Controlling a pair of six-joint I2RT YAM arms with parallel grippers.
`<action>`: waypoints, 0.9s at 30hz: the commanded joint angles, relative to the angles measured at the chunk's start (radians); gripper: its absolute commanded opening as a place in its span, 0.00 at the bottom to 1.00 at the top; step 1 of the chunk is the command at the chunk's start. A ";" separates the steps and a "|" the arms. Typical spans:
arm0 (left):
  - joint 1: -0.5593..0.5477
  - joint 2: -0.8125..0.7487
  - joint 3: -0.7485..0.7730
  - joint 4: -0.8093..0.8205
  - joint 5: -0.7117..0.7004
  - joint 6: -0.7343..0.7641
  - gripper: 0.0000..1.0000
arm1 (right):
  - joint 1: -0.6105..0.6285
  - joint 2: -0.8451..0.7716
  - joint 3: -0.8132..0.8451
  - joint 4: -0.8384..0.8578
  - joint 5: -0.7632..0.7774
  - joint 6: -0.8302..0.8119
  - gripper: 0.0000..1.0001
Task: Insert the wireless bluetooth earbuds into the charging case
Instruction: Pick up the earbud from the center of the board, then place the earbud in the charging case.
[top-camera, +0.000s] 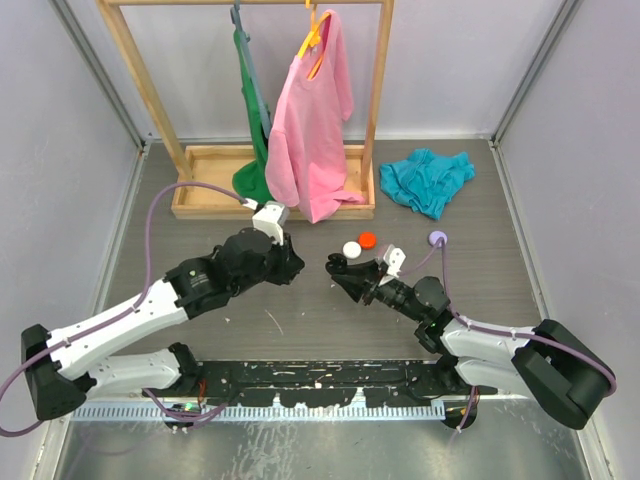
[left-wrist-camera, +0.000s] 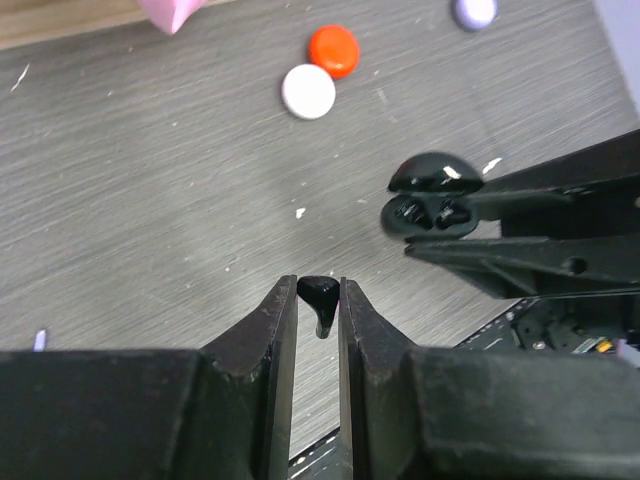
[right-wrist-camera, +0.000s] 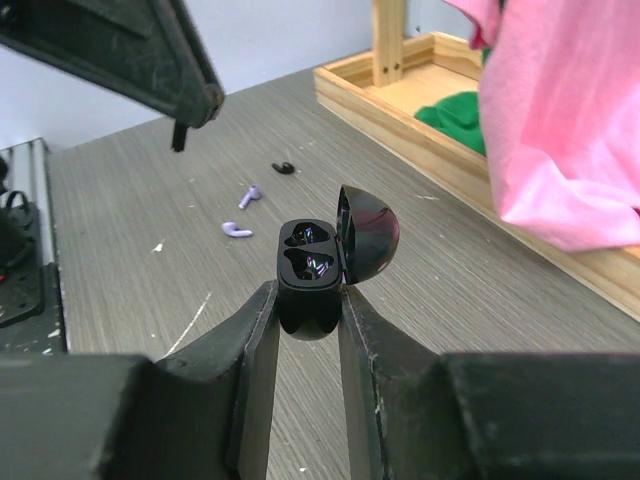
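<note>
My left gripper (left-wrist-camera: 319, 291) is shut on a black earbud (left-wrist-camera: 319, 301), pinched at the fingertips with its stem pointing down. To its right, above the table, is the black charging case (right-wrist-camera: 312, 262). Its lid (right-wrist-camera: 366, 236) stands open, and my right gripper (right-wrist-camera: 308, 297) is shut on its body. In the top view the two grippers face each other mid-table, left gripper (top-camera: 297, 262) a short gap from the case (top-camera: 340, 264). Two lilac earbuds (right-wrist-camera: 238, 230) and another black earbud (right-wrist-camera: 284, 167) lie on the table beyond the case.
A red disc (top-camera: 367, 239) and a white disc (top-camera: 351, 250) lie just behind the grippers, a lilac one (top-camera: 437, 238) further right. A wooden clothes rack (top-camera: 272, 195) with pink and green garments stands at the back, with a teal cloth (top-camera: 428, 178) to its right.
</note>
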 joint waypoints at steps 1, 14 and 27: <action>-0.022 -0.056 -0.034 0.179 -0.015 -0.015 0.13 | 0.001 0.007 0.014 0.126 -0.112 -0.030 0.01; -0.101 -0.032 -0.119 0.462 -0.055 0.009 0.12 | 0.001 0.010 0.039 0.097 -0.173 -0.046 0.01; -0.221 0.034 -0.177 0.601 -0.230 0.021 0.11 | 0.001 -0.010 0.019 0.107 -0.126 -0.038 0.01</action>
